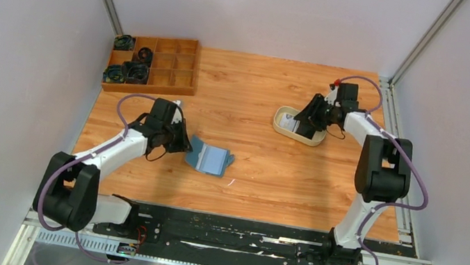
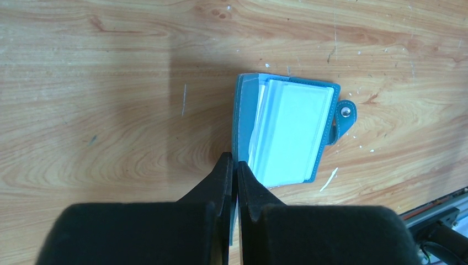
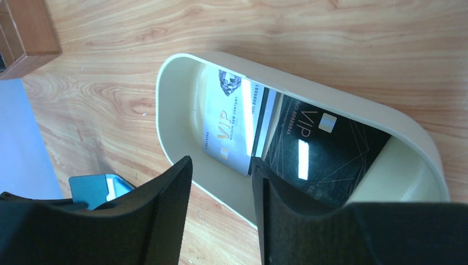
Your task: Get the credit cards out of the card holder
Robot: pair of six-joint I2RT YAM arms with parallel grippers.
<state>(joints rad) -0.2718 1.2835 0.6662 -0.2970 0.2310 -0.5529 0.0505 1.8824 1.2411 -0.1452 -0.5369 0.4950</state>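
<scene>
Notes: card holder (image 2: 287,132) looks soft, light, floppy; left gripper (image 2: 233,163) pinches its left cover edge; right gripper (image 3: 221,165) part-open, empty, above tray (image 3: 309,88).

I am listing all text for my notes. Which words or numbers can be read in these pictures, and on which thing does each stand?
"VIP": silver card in the cream tray.
"NEW CENTURY": small print on that card; rest blurred.
"VIP": black card in the same tray.
"NO" plus a number starting "8888": on both cards; last digits unclear.
Card holder: no text visible.
</scene>
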